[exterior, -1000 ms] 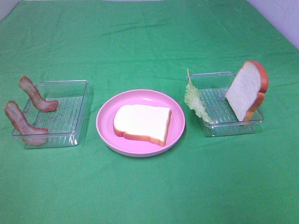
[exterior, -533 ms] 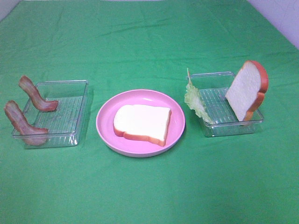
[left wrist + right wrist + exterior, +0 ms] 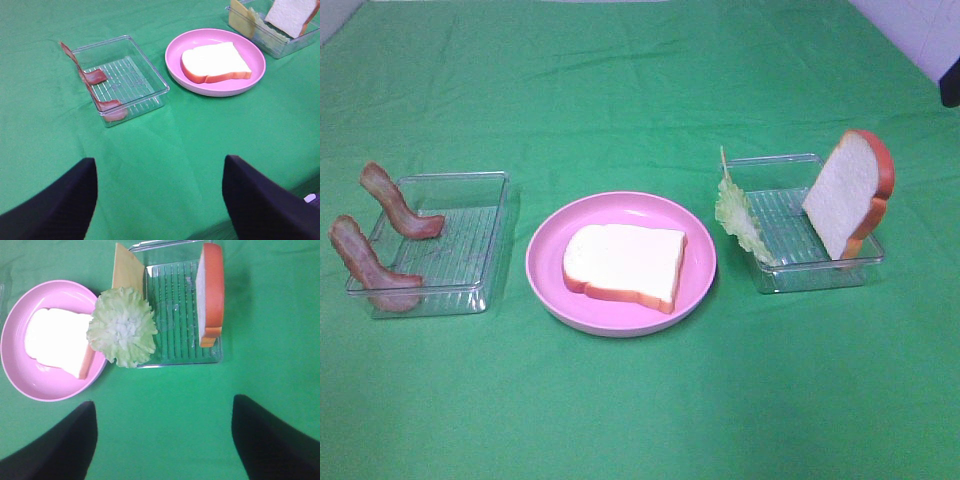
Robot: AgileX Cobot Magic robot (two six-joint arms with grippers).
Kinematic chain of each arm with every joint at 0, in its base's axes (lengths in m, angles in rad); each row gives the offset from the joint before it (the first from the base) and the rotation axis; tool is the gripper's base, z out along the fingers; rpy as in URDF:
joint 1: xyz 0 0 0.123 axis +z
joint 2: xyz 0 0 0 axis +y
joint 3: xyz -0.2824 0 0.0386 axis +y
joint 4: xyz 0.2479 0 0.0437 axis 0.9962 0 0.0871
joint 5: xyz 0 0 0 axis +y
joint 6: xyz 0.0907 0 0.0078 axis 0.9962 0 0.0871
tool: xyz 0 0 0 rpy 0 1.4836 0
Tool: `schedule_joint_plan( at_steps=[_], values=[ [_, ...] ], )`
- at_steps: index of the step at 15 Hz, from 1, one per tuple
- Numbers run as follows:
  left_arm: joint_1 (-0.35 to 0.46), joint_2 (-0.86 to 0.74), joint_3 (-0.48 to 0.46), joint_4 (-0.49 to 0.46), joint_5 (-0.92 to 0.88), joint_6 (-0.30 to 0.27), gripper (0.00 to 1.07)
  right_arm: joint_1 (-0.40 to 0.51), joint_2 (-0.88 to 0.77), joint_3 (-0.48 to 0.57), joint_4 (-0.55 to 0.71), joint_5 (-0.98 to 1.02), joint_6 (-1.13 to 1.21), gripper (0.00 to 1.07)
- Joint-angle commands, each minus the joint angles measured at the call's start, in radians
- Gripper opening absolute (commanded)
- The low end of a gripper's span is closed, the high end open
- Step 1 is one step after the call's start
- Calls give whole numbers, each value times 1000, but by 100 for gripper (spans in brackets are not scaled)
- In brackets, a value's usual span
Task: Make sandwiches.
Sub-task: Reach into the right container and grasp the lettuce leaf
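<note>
Layering remains: one white, orange-crusted toy bread slice (image 3: 625,262) lies plated ahead of left gripper (image 3: 159,167) and right gripper (image 3: 164,407), both agape, empty.

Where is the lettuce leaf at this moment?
In the exterior high view, the lettuce leaf leans on the left wall of the right-side clear tray, between the pink plate and the standing bread slice.

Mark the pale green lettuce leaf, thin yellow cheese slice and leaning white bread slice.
pale green lettuce leaf (image 3: 122,327), right wrist view, centre of the leaf
thin yellow cheese slice (image 3: 126,267), right wrist view, bare flat face
leaning white bread slice (image 3: 842,195), exterior high view, white face
</note>
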Motion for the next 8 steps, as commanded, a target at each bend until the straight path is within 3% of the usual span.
schedule_joint_plan(
  at_steps=[1,8],
  values=[
    [-4,-20,6,0,-13,1,68,52,107,-84,-9,46,0,70],
    [-4,-20,6,0,-13,1,68,428,479,-389,-293,152,206,70]
  ],
)
